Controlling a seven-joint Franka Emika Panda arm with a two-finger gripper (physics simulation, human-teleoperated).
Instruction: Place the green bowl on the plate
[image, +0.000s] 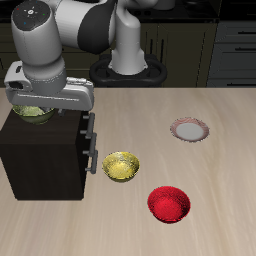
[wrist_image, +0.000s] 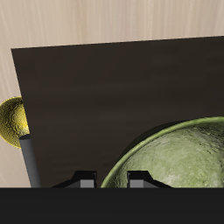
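The green bowl (image: 34, 114) sits on top of a dark cabinet (image: 45, 155) near the table's edge. In the wrist view the green bowl (wrist_image: 179, 166) shows its mottled pale inside, very close. My gripper (image: 40, 105) is right over it. The two fingers straddle the bowl's rim with a clear gap, so the gripper (wrist_image: 111, 181) looks open, not yet shut on the rim. The plate (image: 189, 130), whitish with a pinkish-red rim, lies on the table well away from the cabinet and has nothing on it.
A yellow bowl (image: 121, 166) stands on the table just beside the cabinet and also shows in the wrist view (wrist_image: 10, 122). A red bowl (image: 168, 203) lies nearer the table's front edge. The cabinet top (wrist_image: 105, 79) is dark.
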